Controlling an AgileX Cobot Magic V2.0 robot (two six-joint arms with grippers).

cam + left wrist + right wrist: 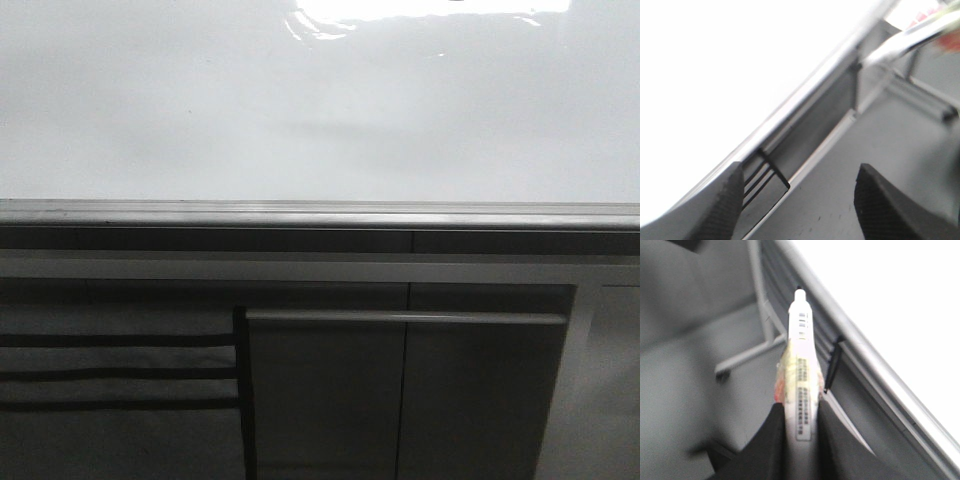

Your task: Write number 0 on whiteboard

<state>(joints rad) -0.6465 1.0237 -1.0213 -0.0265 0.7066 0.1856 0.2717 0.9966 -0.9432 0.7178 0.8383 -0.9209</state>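
The whiteboard (300, 110) fills the upper half of the front view, glossy white with glare at its top and a grey metal edge strip (320, 213) below it. No number 0 shows on it; its surface is blank. Neither gripper shows in the front view. In the right wrist view my right gripper (801, 412) is shut on a white marker pen (801, 355), which points forward beside the board's edge strip (880, 375). In the left wrist view my left gripper (797, 195) is open and empty, its fingers (722, 207) near the whiteboard's edge.
Dark grey cabinet panels (400, 390) with a light horizontal bar (405, 318) lie below the board. A panel with dark stripes (115, 372) sits at the lower left. The grey floor or panel (875, 150) spreads under the left gripper.
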